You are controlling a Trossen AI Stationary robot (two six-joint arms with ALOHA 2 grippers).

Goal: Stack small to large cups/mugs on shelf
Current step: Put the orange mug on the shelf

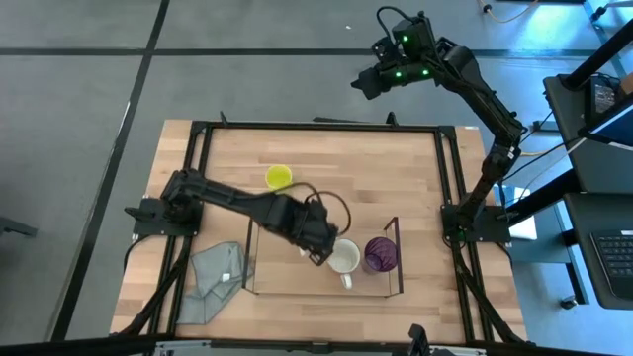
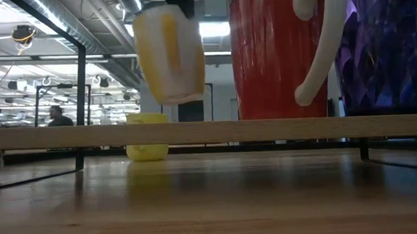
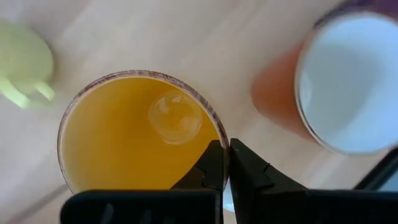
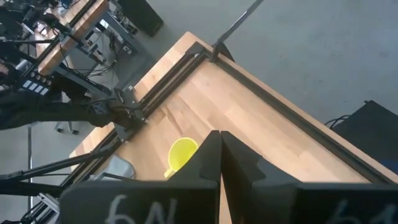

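Both arms are dark, near black, built of slim jointed links. Green indicator lights glow on the right arm's wrist block (image 1: 404,54). A black cable loops off the left arm's wrist (image 1: 315,225). The right gripper (image 4: 219,163) has tapered black fingers above a housing with pale scrawled markings.

From my station I see the shelf (image 1: 252,259) at the near middle of the surface (image 1: 415,178). The tumbler (image 1: 380,254) stands at its right end, the red mug (image 1: 343,259) just left of it. The left pincer (image 1: 318,249) holds a cup (image 3: 134,134) aloft beside that mug. Another mug (image 1: 279,177) sits behind the shelf. A cloth (image 1: 210,282) lies left of the shelf.
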